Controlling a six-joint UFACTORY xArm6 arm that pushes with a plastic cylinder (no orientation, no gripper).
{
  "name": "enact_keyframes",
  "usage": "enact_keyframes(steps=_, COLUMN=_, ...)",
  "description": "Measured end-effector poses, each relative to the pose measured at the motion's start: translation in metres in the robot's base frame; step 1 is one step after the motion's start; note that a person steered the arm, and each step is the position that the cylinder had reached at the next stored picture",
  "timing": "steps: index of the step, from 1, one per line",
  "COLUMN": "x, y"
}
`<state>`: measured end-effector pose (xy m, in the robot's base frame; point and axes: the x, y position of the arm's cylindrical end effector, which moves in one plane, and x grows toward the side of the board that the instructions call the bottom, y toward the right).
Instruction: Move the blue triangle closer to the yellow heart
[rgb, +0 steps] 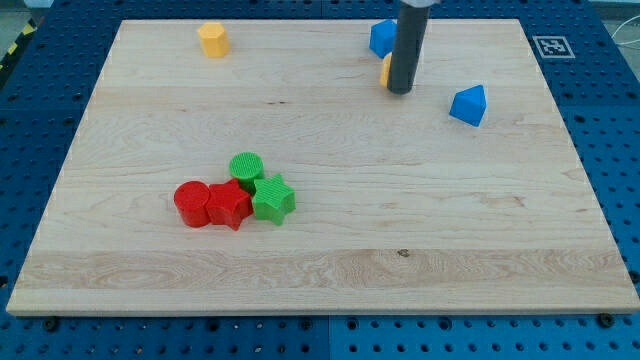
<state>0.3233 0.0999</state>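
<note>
While my tip (400, 91) hides a yellow block (385, 69) (mostly), the blue triangle (469, 105) points up-right; no end effector.

Blue triangle (468, 105) flat near the board's right edge; yellow heart (385, 69) (mostly hidden) top centre, apart.

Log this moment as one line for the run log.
tip by yellow block at top | blue triangle to tip's right, apart | red-green cluster lower left

Rod (408, 45) cut by view's top, hides most of yellow block (385, 69), possibly heart; blue block (380, 38) partly hidden.
</note>
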Motion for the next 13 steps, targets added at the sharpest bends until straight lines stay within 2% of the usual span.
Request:
enact_keyframes(steps=1, x=-0.023, y=-0.009)
enact_keyframes(steps=2, x=-0.025, y=-0.009)
enact_keyframes(steps=3, x=0.004, y=0.01)
enact_keyframes(steps=5, x=0.014, y=0.116)
enact_keyframes(steps=6, x=0.057, y=0.141)
enact_keyframes(steps=7, x=0.085, y=0.114)
enact_keyframes(steps=8, x=0.057, y=0.079)
enact_keyframes(steps=10, x=-0.002, y=0.062)
enact_keyframes(steps=13, x=-0.014, y=0.02)
